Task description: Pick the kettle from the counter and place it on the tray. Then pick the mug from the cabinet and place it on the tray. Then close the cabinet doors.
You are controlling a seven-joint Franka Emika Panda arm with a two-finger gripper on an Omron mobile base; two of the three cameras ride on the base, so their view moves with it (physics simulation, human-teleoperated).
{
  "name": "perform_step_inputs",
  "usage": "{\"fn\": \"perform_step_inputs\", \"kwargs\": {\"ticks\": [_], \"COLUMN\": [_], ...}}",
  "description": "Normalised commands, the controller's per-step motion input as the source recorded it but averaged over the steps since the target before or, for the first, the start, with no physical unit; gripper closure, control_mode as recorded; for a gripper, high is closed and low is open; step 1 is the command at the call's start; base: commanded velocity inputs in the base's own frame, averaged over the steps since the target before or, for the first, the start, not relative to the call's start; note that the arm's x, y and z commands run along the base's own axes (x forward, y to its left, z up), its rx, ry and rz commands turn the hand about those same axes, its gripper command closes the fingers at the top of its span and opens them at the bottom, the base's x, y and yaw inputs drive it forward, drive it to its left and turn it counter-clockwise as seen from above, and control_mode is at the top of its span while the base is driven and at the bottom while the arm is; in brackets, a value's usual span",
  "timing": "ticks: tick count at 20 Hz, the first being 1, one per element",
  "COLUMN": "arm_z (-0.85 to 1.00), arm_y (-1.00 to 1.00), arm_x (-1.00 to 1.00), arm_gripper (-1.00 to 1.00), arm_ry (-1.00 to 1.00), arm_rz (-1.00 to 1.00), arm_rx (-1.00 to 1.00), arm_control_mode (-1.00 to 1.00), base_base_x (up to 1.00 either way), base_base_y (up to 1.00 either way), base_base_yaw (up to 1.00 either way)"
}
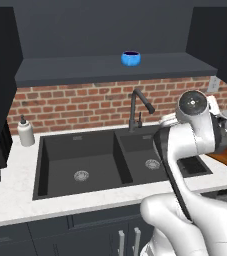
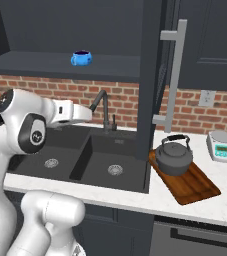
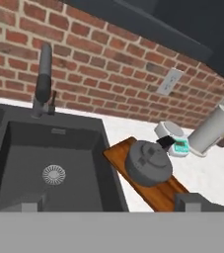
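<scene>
The kettle (image 2: 173,156) sits on the tray (image 2: 199,188), right of the sink (image 2: 102,161). The mug (image 2: 81,58) stands on the cabinet (image 2: 60,64) shelf above the sink. The gripper (image 3: 111,201) hangs spread and empty.

No legible text, label or number anywhere

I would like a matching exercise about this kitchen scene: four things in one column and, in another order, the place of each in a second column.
Things:
1. kettle
2. mug
3. white pump bottle
4. small white and teal device

Places:
A. on the dark cabinet shelf above the sink
B. on the counter at the left end of the sink
C. on the brown wooden tray
D. on the counter to the right of the tray, by the brick wall

Right pairs: 1-C, 2-A, 3-B, 4-D
</scene>
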Motion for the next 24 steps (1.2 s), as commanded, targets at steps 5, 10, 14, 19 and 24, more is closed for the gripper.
{"fn": "perform_step_inputs", "kwargs": {"ticks": [5, 10, 14, 19, 24], "arm_z": [0.21, 0.25, 0.22, 0.13, 0.22], "arm_y": [0.33, 0.31, 0.15, 0.16, 0.23], "arm_x": [-0.34, -0.28, 0.0, 0.13, 0.18], "arm_gripper": [-1.0, -1.0, -1.0, -1.0, -1.0], "arm_ry": [0.11, 0.02, -0.32, -0.51, -0.16], "arm_rz": [0.19, 0.04, 0.0, 0.0, 0.0], "arm_rx": [0.04, 0.19, 0.0, 0.0, 0.12], "arm_control_mode": [-1.0, -1.0, -1.0, -1.0, -1.0], "base_base_x": [0.0, 0.0, 0.0, 0.0, 0.0], "base_base_y": [0.0, 0.0, 0.0, 0.0, 0.0], "base_base_yaw": [0.0, 0.0, 0.0, 0.0, 0.0]}}
